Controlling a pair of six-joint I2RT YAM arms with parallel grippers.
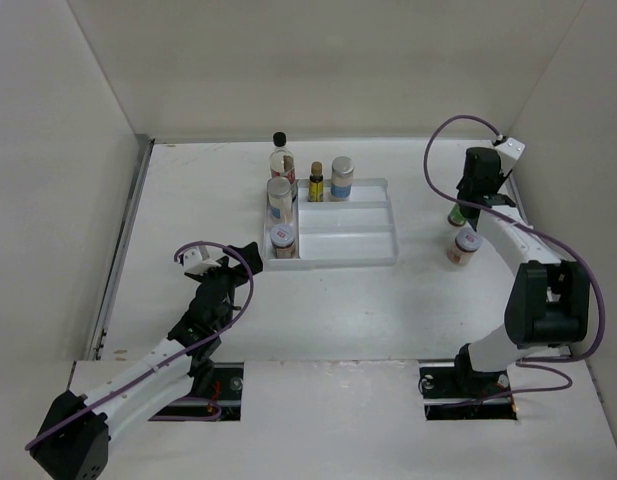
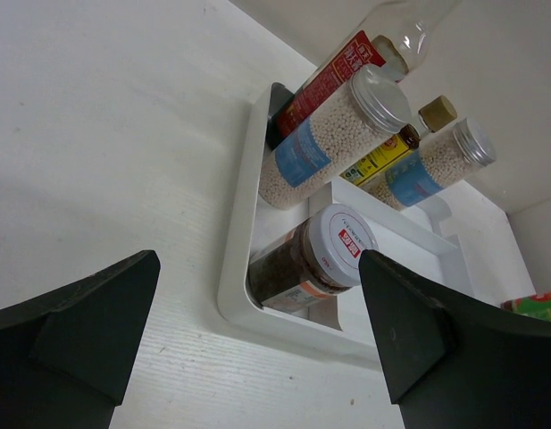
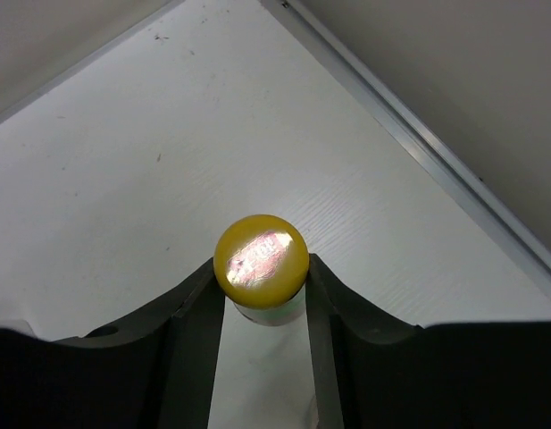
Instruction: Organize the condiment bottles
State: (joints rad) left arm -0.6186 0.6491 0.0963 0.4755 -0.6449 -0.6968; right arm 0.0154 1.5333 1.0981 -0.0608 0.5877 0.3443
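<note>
The right gripper (image 3: 262,279) is clamped just under the cap of the small yellow-capped bottle (image 3: 261,257), upright at the table's (image 1: 338,310) far right, seemingly light, rigid and slick, while the left gripper (image 2: 259,268) gapes empty.

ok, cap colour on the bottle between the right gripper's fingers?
Yellow, glossy. The bottle shows best in the right wrist view.

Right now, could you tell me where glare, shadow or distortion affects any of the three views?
Right wrist view: a bright glare patch sits on top of the yellow-capped bottle; the rest is sharp. Left wrist view: highlights streak the lid of the nearer silver-lidded jar, and the camera angle makes everything look tilted. Top external view: even light, soft shadows, labels too small to read.
</note>
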